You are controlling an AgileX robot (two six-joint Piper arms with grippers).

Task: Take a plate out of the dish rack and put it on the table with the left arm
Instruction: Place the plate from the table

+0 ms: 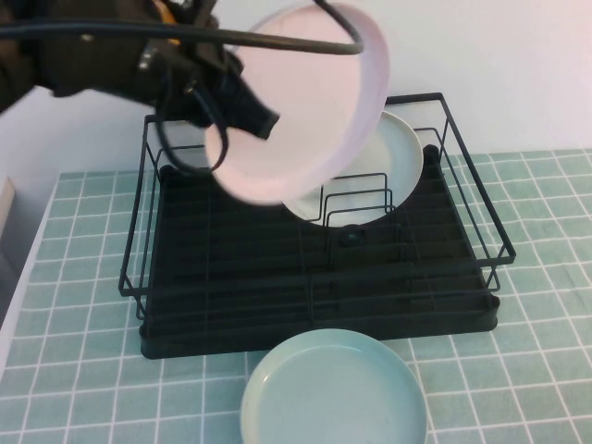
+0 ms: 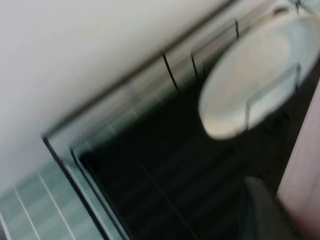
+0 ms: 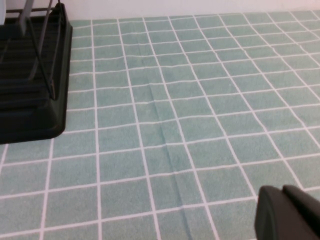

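The pale pink plate [image 1: 310, 102] hangs tilted in the air above the back left part of the black wire dish rack [image 1: 277, 277]. My left gripper [image 1: 262, 120] is shut on the plate's rim, and the black left arm [image 1: 102, 55] reaches in from the upper left. The left wrist view has the pink plate [image 2: 305, 170] at the edge beside one dark finger [image 2: 260, 212], with the rack [image 2: 150, 170] below. My right gripper [image 3: 290, 215] sits low over the green tiled table [image 3: 165, 115], off to the rack's right, its fingers together and holding nothing.
A cream-white plate [image 1: 393, 153] stands upright in the rack's dividers at the back right. A light teal plate [image 1: 333, 393] lies flat on the table [image 1: 83, 370] in front of the rack. A white wall runs behind the rack.
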